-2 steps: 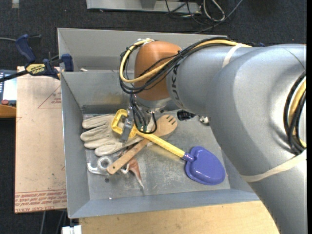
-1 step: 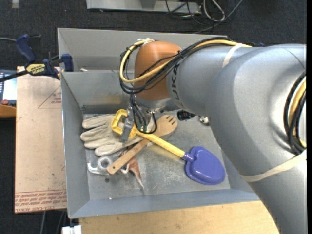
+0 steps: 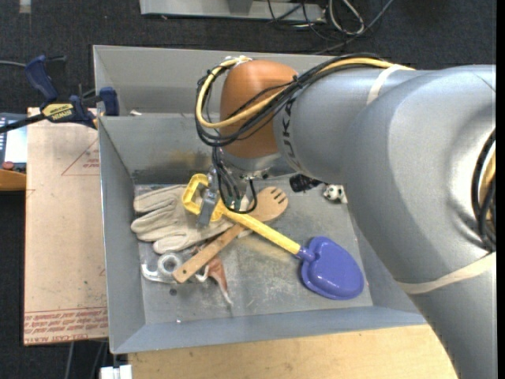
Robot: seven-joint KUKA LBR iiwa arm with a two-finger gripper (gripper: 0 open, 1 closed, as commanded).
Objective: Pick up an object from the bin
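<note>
Lying slantwise on the bin [image 3: 118, 212] floor, the toy shovel [image 3: 276, 238] has a yellow handle and purple blade. The hand [image 3: 211, 205] is down at its yellow grip end; I cannot tell how open it is. A pale glove [image 3: 162, 215] lies just left.

Grey metal bin [image 3: 118, 227], six loose things by kind:

- One pale work glove [image 3: 162, 212], by the left wall.
- One toy shovel [image 3: 331, 268], yellow handle and purple blade, the blade toward the front right corner.
- One wooden slotted spatula [image 3: 272, 203], mid-floor.
- One silvery metal clip [image 3: 158, 269], front left.
- One reddish scrap [image 3: 218, 275], beside the clip.
- One small black-and-white piece [image 3: 334, 193], by the right wall, kind indeterminate.
</note>
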